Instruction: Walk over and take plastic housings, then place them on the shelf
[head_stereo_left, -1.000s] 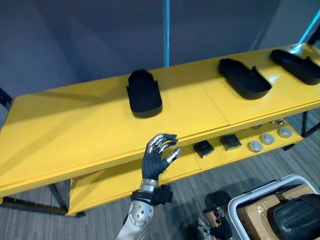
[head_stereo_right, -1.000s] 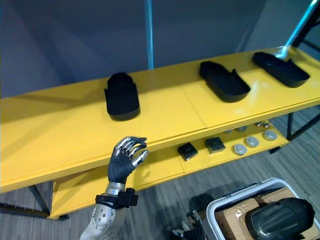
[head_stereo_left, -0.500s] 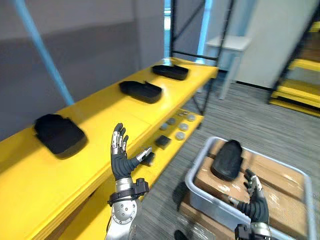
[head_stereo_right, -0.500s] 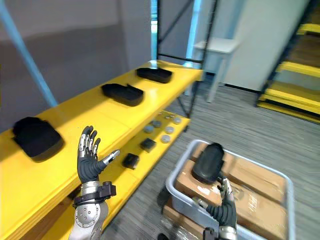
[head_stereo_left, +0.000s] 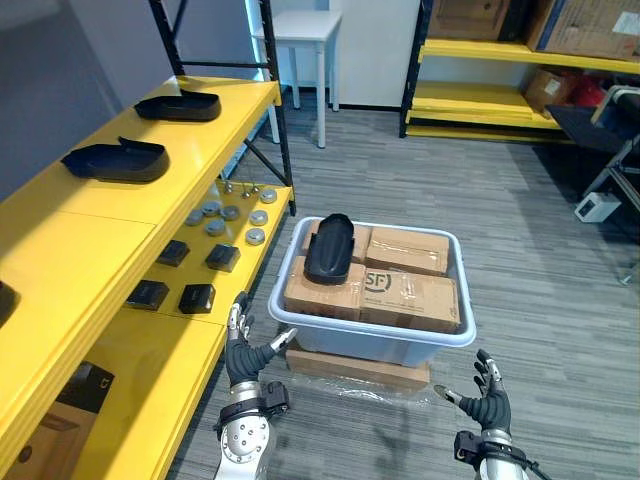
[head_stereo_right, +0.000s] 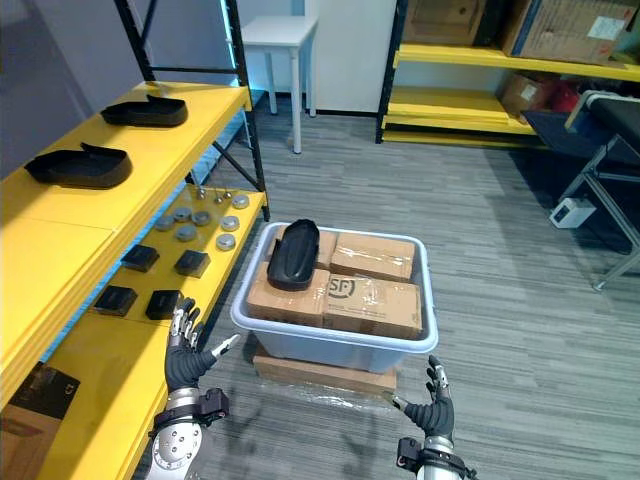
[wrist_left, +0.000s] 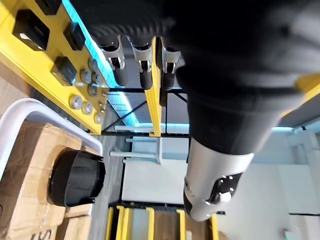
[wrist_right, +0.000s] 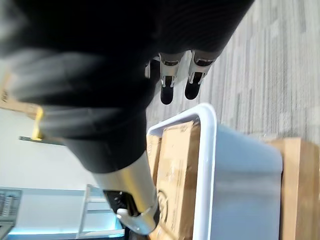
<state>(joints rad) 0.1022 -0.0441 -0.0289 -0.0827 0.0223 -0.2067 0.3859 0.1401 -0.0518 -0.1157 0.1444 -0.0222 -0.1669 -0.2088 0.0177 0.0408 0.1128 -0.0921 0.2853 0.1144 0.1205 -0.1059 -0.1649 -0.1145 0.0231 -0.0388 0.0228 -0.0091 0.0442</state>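
Now, left robot hand (head_stereo_left: 241, 352): hovering empty beside the grey bin (head_stereo_left: 370, 345), fingers spreading apart.
Right robot hand (head_stereo_left: 489, 405): hanging low before the bin, fingers likewise apart, gripping nothing.
Plastic housing (head_stereo_left: 329, 247): lying atop the cardboard boxes (head_stereo_left: 410, 295) inside the bin, awaiting pickup.
Shelf (head_stereo_left: 90, 230): carrying placed housings (head_stereo_left: 115, 160), likely leaving room for this one.
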